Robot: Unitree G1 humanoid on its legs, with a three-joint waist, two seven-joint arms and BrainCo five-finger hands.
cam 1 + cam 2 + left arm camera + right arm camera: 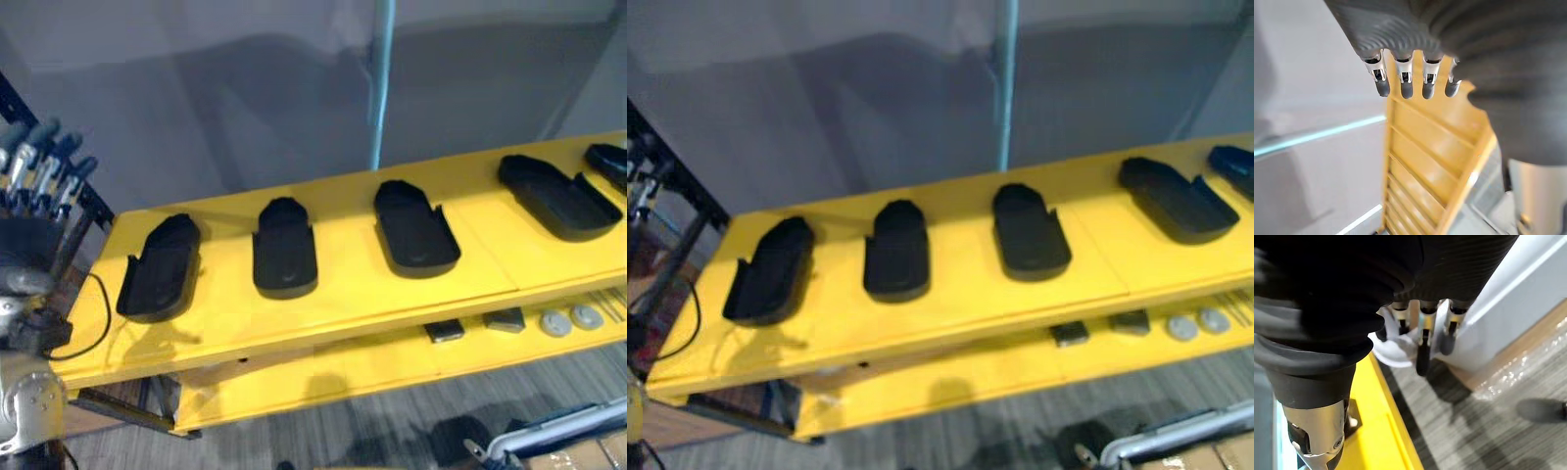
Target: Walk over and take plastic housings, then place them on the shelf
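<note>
- The yellow shelf [353, 294] runs across the head views, with a lower tier beneath it.
- Five black plastic housings [284, 250] lie in a row on its top tier, apart from one another, touched by neither hand.
- The left hand [41, 176] is raised at the shelf's left end, its fingers [1405, 83] straight and holding nothing.
- The right hand [1422, 347] hangs over the carpet beside a yellow edge, with something white behind it. I cannot tell its grip.
- Small round discs [570, 319] sit on the lower tier.

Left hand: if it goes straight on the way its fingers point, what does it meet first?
Probably the yellow shelf: in the left wrist view it lies just past the straight fingers of the left hand, with nothing between. Depth is unclear.
</note>
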